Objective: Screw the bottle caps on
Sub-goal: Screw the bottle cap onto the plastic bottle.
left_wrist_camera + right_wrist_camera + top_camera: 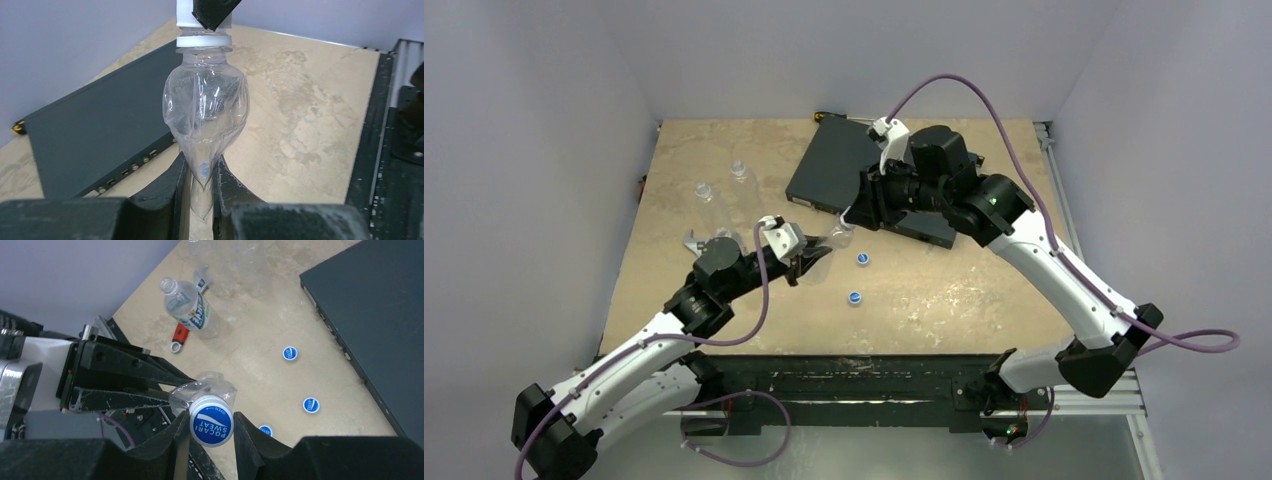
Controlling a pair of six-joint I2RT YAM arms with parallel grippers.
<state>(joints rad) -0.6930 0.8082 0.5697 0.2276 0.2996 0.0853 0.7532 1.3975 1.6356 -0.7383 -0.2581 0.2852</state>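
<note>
From where I stand, the left claw (pixel 202 172) is clenched hard on the middle of a crumpled clear plastic bottle (pixel 205 105), pinching it nearly flat. It seems to hold the bottle up off the tan tabletop (pixel 984 290), with the neck pointing toward the other arm. The right claw (pixel 209 416) is closed on a round blue-topped plastic cap (pixel 211 426) with white lettering, which sits on the bottle's mouth with a finger against each side. So the step in hand looks like turning this cap on. To do it well, I'd say the right wrist should spin about the line of the neck. Off-axis, the thread may cross and the cap may seat crooked. In the left wrist view the white collar under the cap looks level, which is a fair sign. The bottle is thin and already buckled, and the left grip sits far from the neck, so the body will likely twist along with the cap. Light pressure along the neck and short turns with regrips seem wiser than one long forced turn. The pinch on the cap wants to be firm enough not to slip, yet not so tight that it squashes the cap. Three more small blue caps (pixel 290 353) lie loose on the tabletop beside a flat black box (pixel 375 315). An uncapped clear bottle with a blue-white label (pixel 190 307) is farther off, just beside a red-handled wrench (pixel 180 335).
</note>
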